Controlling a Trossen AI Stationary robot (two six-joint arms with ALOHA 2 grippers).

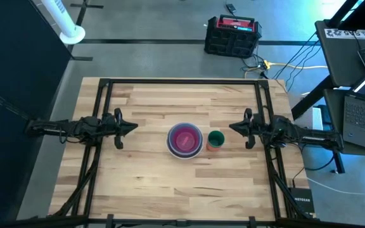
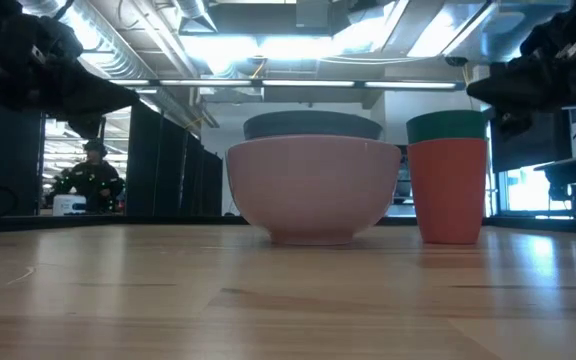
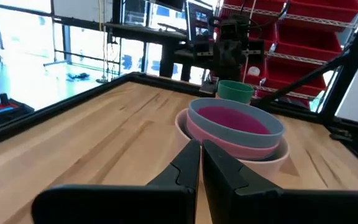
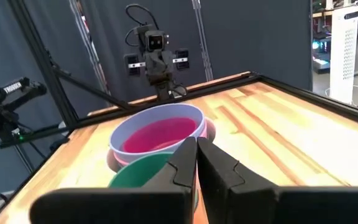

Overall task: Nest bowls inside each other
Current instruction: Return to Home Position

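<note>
The bowls stand nested in one stack (image 1: 184,140) at the table's middle, the bottom bowl's base on the wood. In the left wrist view a magenta bowl (image 3: 234,119) sits inside a light blue one (image 3: 229,132), inside a pale pink one (image 3: 232,148), with a whitish rim (image 3: 272,160) outermost. The low view shows the stack's pink wall (image 2: 313,190). My left gripper (image 1: 134,126) hovers shut to the stack's left, pointing level at it (image 3: 201,152). My right gripper (image 1: 233,127) hovers shut to the right, beyond the cups (image 4: 196,149). Neither touches anything.
A green cup inside a red-orange cup (image 1: 215,140) stands just right of the stack (image 2: 448,180). Black frame rails (image 1: 103,114) run along the table's left and right sides. Bare wood lies near and far of the stack. A black-and-red case (image 1: 232,36) sits on the floor.
</note>
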